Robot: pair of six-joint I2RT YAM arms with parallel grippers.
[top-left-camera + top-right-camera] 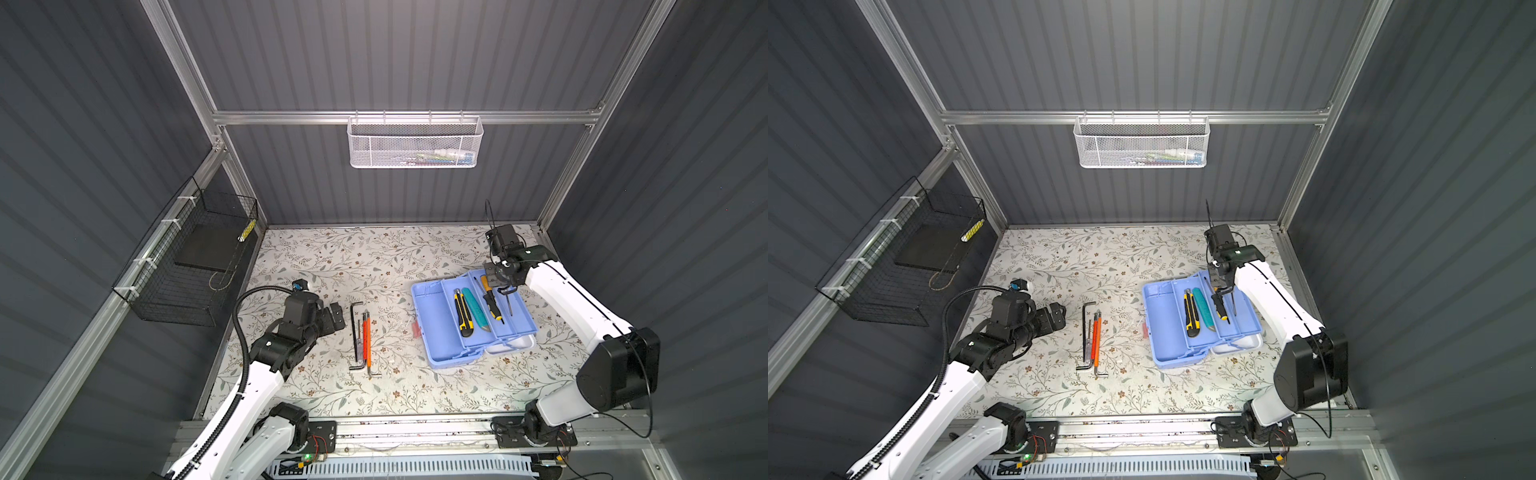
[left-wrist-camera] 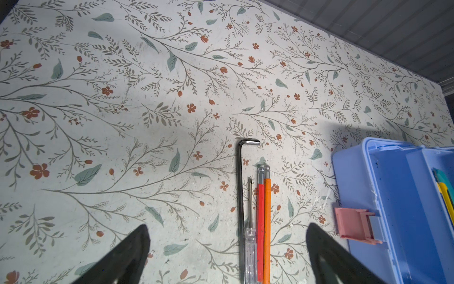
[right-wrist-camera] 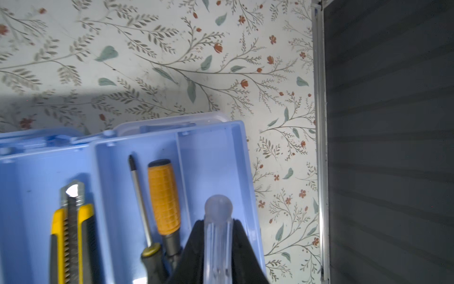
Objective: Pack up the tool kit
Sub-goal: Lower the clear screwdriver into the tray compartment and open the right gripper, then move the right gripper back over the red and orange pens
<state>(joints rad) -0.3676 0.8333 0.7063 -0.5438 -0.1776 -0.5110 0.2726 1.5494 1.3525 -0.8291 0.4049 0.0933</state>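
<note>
while looking toward the right edge of the tabletop [image 1: 332,257], find the tool kit [image 1: 432,332] lying open there, light-blue base flat on the floral top, upper tray [image 1: 520,323] swung out toward that edge above the white lid [image 1: 521,344], pink latch [image 2: 353,226] on the side facing the centre. see the right gripper [image 3: 218,227] over the tray's outer compartment, pinched tight on the handle of a clear-handled screwdriver [image 3: 218,209]. count in the tray's wider compartment a yellow-and-black utility knife [image 1: 463,313], a teal knife [image 1: 476,309] just beside it and, in the next compartment, a black-and-yellow screwdriver [image 1: 493,305]. note the left gripper [image 2: 227,226] near the left edge, fingers spread wide, gripping nothing. spot near the centre of the tabletop, between left gripper and kit, a black hex key [image 1: 354,332], red and orange hex keys [image 1: 367,340] and a small clear screwdriver [image 2: 250,246], laid side by side.
</note>
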